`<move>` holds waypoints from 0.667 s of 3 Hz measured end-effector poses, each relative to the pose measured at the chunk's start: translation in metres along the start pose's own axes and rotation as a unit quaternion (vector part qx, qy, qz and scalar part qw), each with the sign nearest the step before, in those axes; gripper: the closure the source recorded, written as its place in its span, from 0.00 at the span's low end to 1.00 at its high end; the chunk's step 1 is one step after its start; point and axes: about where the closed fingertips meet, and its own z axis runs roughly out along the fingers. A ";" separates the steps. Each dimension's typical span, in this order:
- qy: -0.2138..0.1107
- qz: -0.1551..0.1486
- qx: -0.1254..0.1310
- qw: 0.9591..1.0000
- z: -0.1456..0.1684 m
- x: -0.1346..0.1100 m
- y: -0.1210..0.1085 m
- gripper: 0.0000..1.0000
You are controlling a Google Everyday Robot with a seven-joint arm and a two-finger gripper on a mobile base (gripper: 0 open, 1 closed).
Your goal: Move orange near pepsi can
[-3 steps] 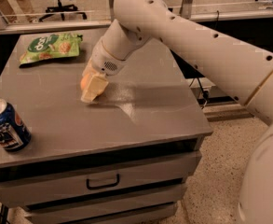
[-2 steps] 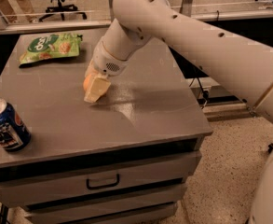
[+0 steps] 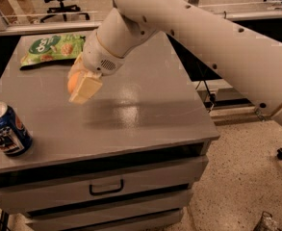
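I see the gripper (image 3: 79, 86) over the bench (image 3: 145, 105), left of centre, jaws clamped on the orange (image 3: 72, 82), which looks held just clear of the surface. The pepsi can (image 3: 6, 129) is upright at the front-left corner, well apart from the orange. A green snack bag (image 3: 54, 47) lies flat at the back-left.

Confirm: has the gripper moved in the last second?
Yes. The gripper, holding the small round orange, shifted slightly left toward the dark blue soda can, measured against the green snack bag.
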 end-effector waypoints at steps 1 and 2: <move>-0.032 -0.025 -0.047 0.998 0.028 -0.032 0.025 1.00; -0.049 -0.042 -0.076 0.995 0.047 -0.048 0.041 1.00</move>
